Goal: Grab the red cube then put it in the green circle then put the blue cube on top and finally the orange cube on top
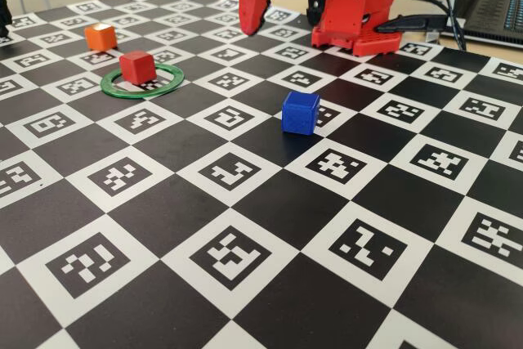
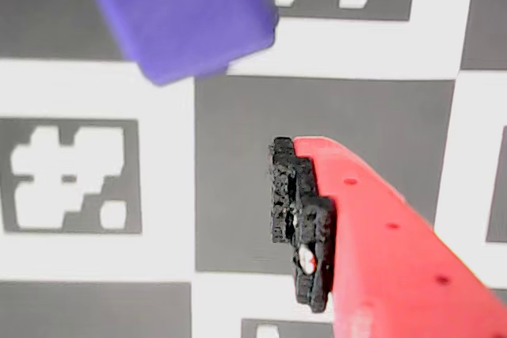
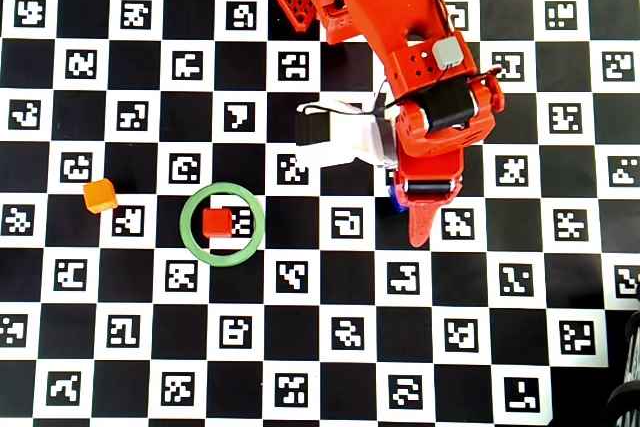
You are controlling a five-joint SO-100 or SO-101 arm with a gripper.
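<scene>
On the checkered board (image 1: 245, 284), the near half lies bare. The blue cube (image 1: 300, 112) stands alone mid-board, open on all sides. Toward the far left corner, the red cube (image 1: 137, 66) sits inside the green circle (image 1: 114, 86), with the orange cube (image 1: 100, 36) nearby.

The arm (image 3: 400, 57) is bright red plastic throughout, built of blocky printed shells. Its base (image 1: 353, 2) shows a cluster of small round holes on the front face, and black cables (image 1: 425, 6) run off to one side. From overhead, a white module (image 3: 340, 139) with a black end sits beside the wrist, next to a black motor body (image 3: 450, 105) and a small grey block (image 3: 448, 51). One of the fingers (image 2: 380, 251) is red (dotted with tiny holes) and edged with rough black padding (image 2: 297, 223).
</scene>
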